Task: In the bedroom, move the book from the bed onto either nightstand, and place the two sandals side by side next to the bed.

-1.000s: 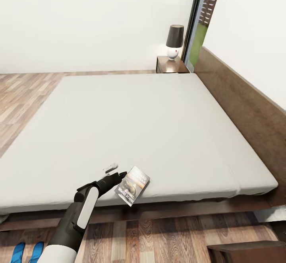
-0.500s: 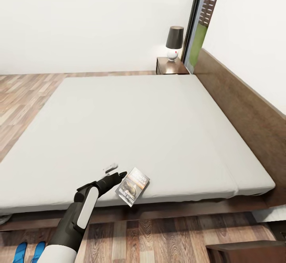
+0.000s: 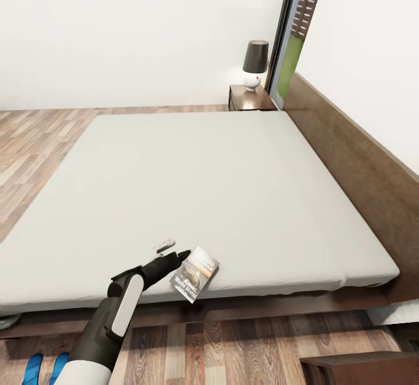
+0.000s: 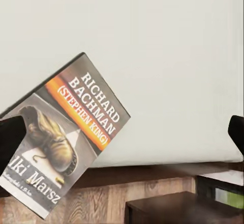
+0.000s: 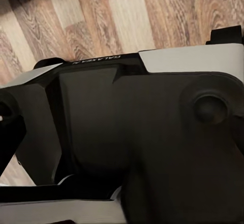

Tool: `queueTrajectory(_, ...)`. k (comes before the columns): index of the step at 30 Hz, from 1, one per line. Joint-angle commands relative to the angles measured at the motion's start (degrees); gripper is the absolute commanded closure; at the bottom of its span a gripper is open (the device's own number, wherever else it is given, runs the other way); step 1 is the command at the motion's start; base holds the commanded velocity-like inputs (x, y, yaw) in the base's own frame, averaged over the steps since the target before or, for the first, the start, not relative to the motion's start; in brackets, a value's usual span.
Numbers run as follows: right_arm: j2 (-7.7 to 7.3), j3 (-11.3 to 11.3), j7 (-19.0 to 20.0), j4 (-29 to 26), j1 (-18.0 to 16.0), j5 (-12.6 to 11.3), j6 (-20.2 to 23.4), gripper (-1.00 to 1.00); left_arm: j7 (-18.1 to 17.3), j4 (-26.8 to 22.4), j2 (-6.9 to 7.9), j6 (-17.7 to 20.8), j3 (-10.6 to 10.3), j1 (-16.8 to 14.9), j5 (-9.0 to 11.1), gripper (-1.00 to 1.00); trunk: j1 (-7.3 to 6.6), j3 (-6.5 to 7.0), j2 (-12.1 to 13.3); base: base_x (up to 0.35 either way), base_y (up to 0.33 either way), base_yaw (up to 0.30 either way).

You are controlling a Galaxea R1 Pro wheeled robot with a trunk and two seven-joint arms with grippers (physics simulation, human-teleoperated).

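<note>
Our left gripper is open beside the book, not holding it, and the paperback lies on the near edge of the bed. In the left wrist view one dark finger overlaps the cover of the book at its edge, and we can read the white "RICHARD BACHMAN (STEPHEN KING)" lettering, the orange band and a picture of a boot below. The other finger sits well apart at the opposite side of that view, so the book is not pinched between them. Behind the book there lies the pale mattress, and under it the dark frame, some wood-plank floor and the top of a dark wooden cabinet.

Our right gripper's jaws we cannot tell: the right wrist view gives us dark and white robot housing with plank floor beyond.

From the head view, our left arm reaches up from the near left toward the mattress. The two blue sandals lie side by side on the floor at the near left, just beside the bed frame. At the far right corner, past the headboard, stands the nightstand with a black-shaded lamp on it. A second dark cabinet sits at the near right.
</note>
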Motion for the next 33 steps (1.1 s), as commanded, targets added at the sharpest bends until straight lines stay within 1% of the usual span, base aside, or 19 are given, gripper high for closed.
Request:
queueTrajectory(1, -0.01, -0.44, 0.27, 0.04, -0.03, -0.04, 0.16, -1.0, -1.37, -0.05, 0.09, 0.41, 0.07, 0.03, 0.09, -1.0, -0.22, 0.15, 0.39, 0.0, 0.0, 0.0)
queueTrajectory(3, -0.01, -0.44, 0.27, 0.04, -0.03, -0.04, 0.16, -1.0, -6.25, -0.07, 1.09, 1.73, 0.06, 0.19, 0.07, -1.0, -0.66, 0.5, 1.19, 0.0, 0.0, 0.0)
queueTrajectory(5, -0.01, -0.44, 0.27, 0.04, -0.04, -0.04, 0.16, -1.0, -14.42, -0.08, 3.83, 6.06, 0.1, 0.29, -0.04, -1.0, -1.1, 0.86, 1.99, 0.0, 0.0, 0.0)
queueTrajectory(6, -0.01, -0.44, 0.27, 0.04, -0.04, -0.04, 0.16, -1.0, -16.69, -0.07, 4.54, 7.14, 0.12, 0.33, -0.12, -1.0, -1.32, 1.04, 2.39, 0.0, 0.0, 0.0)
queueTrajectory(7, -0.01, -0.44, 0.27, 0.04, -0.04, -0.04, 0.16, -1.0, -17.55, -0.06, 4.9, 7.54, 0.12, 0.36, -0.15, -1.0, -1.54, 1.22, 2.79, 0.0, 0.0, 0.0)
queueTrajectory(8, -0.01, -0.44, 0.27, 0.04, -0.04, -0.04, 0.16, -1.0, -18.83, -0.04, 5.65, 8.11, 0.13, 0.51, -0.19, -1.0, -1.76, 1.4, 3.2, 0.0, 0.0, 0.0)
queueTrajectory(9, -0.01, -0.44, 0.27, 0.04, -0.04, -0.04, 0.16, -1.0, -19.28, -0.03, 6.03, 8.34, 0.13, 0.61, -0.19, -1.0, -1.98, 1.58, 3.6, 0.0, 0.0, 0.0)
queueTrajectory(11, -0.01, -0.44, 0.27, 0.04, -0.02, -0.04, 0.16, -1.0, -20.48, -0.01, 7.31, 8.86, 0.09, 1.3, -0.18, -1.0, -2.42, 1.94, 4.4, 0.0, 0.0, 0.0)
queueTrajectory(13, -0.01, -0.44, 0.27, 0.04, -0.03, -0.04, 0.16, -1.0, -20.91, -0.01, 7.9, 9.02, 0.07, 2.26, -0.19, -1.0, -2.86, 2.3, 5.2, 0.0, 0.0, 0.0)
queueTrajectory(16, -0.01, -0.44, 0.27, 0.04, -0.04, -0.04, 0.16, -1.0, -21.18, 0.0, 8.26, 9.05, 0.06, 3.96, -0.28, -1.0, -3.52, 2.84, 6.4, 0.0, 0.0, 0.0)
queueTrajectory(23, -0.01, -0.44, 0.27, 0.04, -0.02, -0.04, 0.16, -1.0, -21.27, 0.04, 8.51, 8.67, 0.06, 10.35, -0.53, -1.0, -5.06, 4.1, 9.21, 0.0, 0.0, 0.0)
queueTrajectory(24, -0.01, -0.44, 0.27, 0.04, -0.03, -0.04, 0.16, -1.0, -21.27, 0.14, 8.56, 8.29, 0.06, 11.68, -0.62, -1.0, -5.28, 4.27, 9.61, 0.0, 0.0, 0.0)
queueTrajectory(25, -0.01, -0.44, 0.27, 0.04, -0.02, -0.04, 0.16, -1.0, -21.3, 0.36, 8.94, 6.63, 0.08, 14.31, -1.27, -1.0, -5.5, 4.45, 10.01, 0.0, 0.0, 0.0)
queueTrajectory(27, -0.01, -0.44, 0.27, 0.04, -0.03, -0.04, 0.16, -1.0, -21.37, 0.75, 10.12, 4.23, 0.07, 16.83, -2.02, -1.0, -5.93, 4.81, 10.82, 0.0, 0.0, 0.0)
queueTrajectory(28, -0.01, -0.44, 0.27, 0.04, -0.04, -0.04, 0.16, -1.0, -21.38, 1.07, 10.41, 3.52, 0.06, 17.48, -2.16, -1.0, -6.15, 4.99, 11.22, 0.0, 0.0, 0.0)
queueTrajectory(30, -0.01, -0.44, 0.27, 0.04, -0.03, -0.04, 0.16, -1.0, -21.52, 3.76, 11.25, -0.14, 0.06, 19.75, -2.56, -1.0, -6.59, 5.35, 12.02, 0.0, 0.0, 0.0)
queueTrajectory(31, -0.01, -0.44, 0.27, 0.04, -0.03, -0.04, 0.16, -1.0, -21.66, 4.78, 11.41, -1.34, 0.08, 20.13, -2.63, -1.0, -6.81, 5.53, 12.42, 0.0, 0.0, 0.0)
queueTrajectory(32, -0.01, -0.44, 0.27, 0.04, -0.02, -0.04, 0.16, -1.0, -22.59, 8.73, 11.71, -5.72, 0.13, 20.89, -2.79, -1.0, -7.03, 5.71, 12.82, 0.0, 0.0, 0.0)
queueTrajectory(33, -0.01, -0.44, 0.27, 0.04, -0.02, -0.02, 0.16, -1.0, -23.62, 11.91, 11.83, -9.15, 0.17, 21.17, -2.91, -1.0, -7.25, 5.89, 13.22, 0.0, 0.0, 0.0)
